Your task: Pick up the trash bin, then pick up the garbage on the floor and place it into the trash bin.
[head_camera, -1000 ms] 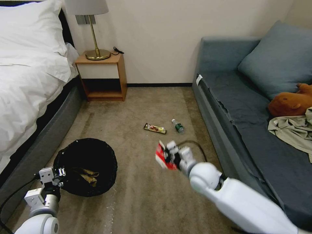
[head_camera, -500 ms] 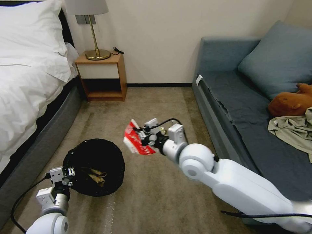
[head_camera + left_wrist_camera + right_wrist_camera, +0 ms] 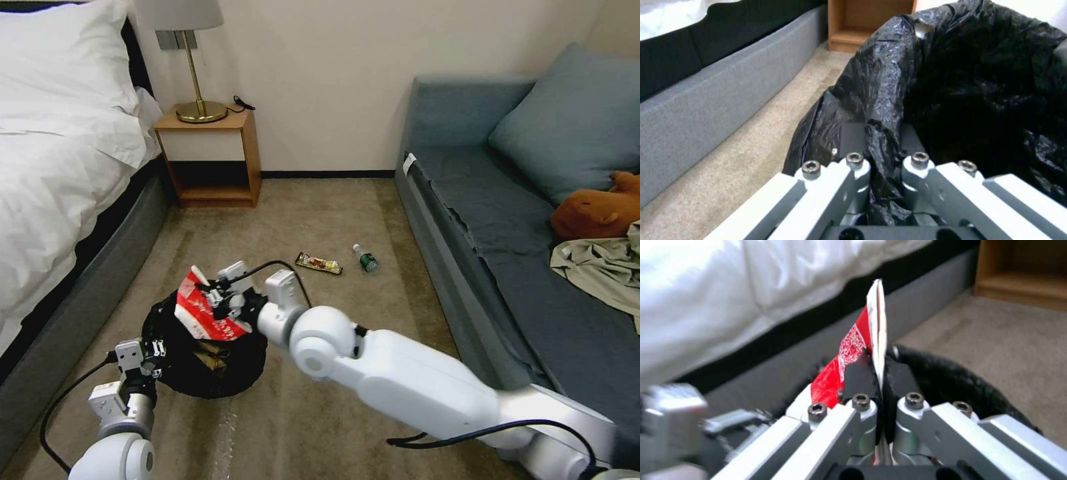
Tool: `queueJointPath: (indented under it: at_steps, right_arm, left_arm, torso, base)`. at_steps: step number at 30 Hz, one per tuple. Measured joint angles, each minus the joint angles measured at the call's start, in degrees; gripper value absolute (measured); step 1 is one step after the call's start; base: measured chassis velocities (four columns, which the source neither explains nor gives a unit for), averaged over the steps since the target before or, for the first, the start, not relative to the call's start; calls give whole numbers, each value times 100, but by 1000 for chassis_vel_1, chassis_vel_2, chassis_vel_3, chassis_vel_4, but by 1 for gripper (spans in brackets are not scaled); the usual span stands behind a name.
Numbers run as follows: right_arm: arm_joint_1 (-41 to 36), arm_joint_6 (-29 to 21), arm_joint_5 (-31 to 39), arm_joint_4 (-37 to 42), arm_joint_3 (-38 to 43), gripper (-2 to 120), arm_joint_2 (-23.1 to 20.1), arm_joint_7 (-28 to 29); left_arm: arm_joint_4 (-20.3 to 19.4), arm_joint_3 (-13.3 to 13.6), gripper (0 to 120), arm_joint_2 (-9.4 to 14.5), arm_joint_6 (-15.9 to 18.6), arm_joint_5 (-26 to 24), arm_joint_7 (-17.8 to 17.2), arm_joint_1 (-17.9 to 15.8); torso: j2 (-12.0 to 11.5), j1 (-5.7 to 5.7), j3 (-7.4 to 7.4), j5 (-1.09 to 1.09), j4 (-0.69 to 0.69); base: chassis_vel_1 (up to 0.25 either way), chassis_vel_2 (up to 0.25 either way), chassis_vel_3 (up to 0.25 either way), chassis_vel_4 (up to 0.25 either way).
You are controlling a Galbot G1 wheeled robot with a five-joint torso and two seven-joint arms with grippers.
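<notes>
From the head view, the right hand (image 3: 215,301) holds the red-and-white snack packet (image 3: 202,315) over the trash bin (image 3: 200,347), while the left hand (image 3: 148,349) grips the bin's left rim; a bar wrapper (image 3: 319,263) and bottle (image 3: 365,259) lie on the carpet beyond the bin. In the left wrist view, the fingers (image 3: 853,166) are clamped on the black liner. In the right wrist view, the pads (image 3: 858,376) are pinched tight on the packet, above the bin.

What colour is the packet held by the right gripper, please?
Red and white snack packet; the head view shows it best.

bin's white body (image 3: 200,390) hidden by liner
</notes>
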Motion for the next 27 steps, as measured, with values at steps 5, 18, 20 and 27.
queueJointPath:
  at_steps: [5, 18, 20, 27]
  right_arm:
    - [-152, 14, -180, -363, -24, 13, 101, -125]
    - [-334, 148, -580, -504, 150, 65, 112, 31]
    - [-359, 151, -649, -507, 221, 70, 77, 94]
    - [-583, -193, -980, -623, 1072, 97, -147, 396]
  left_arm:
    - [-15, -7, 3, -4, -35, -1, 5, 23]
    - [77, -45, 3, 10, -94, -21, 3, -5]
    - [77, -68, 3, 9, -111, -24, 3, 0]
    - [131, -329, 3, 13, -258, -70, -9, 36]
  torso:
    - [0, 0, 0, 0, -2]
    - [0, 0, 0, 1, -1]
    - [0, 0, 0, 1, -1]
    - [0, 0, 0, 2, -1]
  base:
    - [0, 0, 0, 0]
    - [0, 0, 0, 0]
    - [0, 0, 0, 0]
    - [0, 0, 0, 0]
